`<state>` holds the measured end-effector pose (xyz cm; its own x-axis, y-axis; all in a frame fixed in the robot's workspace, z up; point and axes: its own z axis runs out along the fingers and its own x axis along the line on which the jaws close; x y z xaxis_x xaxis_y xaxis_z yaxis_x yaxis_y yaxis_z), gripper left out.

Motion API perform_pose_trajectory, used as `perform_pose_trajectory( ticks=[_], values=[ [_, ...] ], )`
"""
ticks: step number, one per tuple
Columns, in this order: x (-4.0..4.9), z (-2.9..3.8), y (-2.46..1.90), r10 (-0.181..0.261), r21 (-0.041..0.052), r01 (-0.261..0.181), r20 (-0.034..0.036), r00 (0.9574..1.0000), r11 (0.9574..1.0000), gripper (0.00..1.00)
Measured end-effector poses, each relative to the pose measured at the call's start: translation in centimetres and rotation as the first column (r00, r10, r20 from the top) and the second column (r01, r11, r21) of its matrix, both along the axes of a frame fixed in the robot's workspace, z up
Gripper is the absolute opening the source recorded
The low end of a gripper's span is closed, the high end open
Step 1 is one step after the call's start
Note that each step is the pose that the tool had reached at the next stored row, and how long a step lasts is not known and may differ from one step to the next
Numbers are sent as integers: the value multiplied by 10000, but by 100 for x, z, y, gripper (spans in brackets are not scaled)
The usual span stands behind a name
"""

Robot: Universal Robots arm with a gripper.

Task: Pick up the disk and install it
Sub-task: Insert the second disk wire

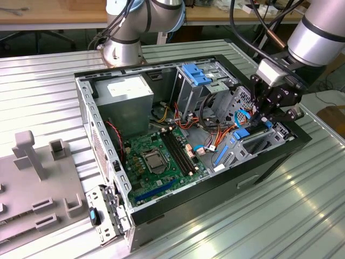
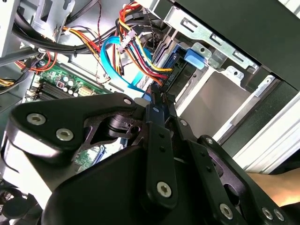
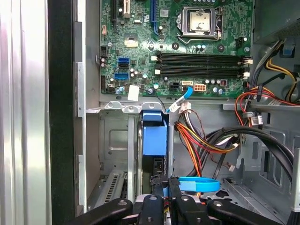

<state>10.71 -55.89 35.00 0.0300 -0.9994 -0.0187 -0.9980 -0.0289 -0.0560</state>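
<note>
Your pincer [image 1: 265, 120], jaws closed on the rear edge of the disk [image 3: 154, 136], holds it upright on its blue rails, partly entered in the drive bay [image 3: 115, 140] beside the motherboard [image 1: 161, 156], aligned for sliding in.

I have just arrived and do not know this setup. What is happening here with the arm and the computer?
A robot arm's black gripper is reaching into an open black desktop computer case lying on its side on a ribbed metal table. It is at the drive bay in the case's corner, where the disk, a flat drive with bright blue plastic rails, sits between metal guides. The fingers appear closed around its edge. The green motherboard lies exposed nearby.
</note>
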Motion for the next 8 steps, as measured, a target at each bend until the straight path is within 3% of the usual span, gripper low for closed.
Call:
perform_pose_trajectory(
  ticks=[8],
  values=[
    [11, -8, -12, -1, -1, 1, 0, 10000, 10000, 16]
  ],
)
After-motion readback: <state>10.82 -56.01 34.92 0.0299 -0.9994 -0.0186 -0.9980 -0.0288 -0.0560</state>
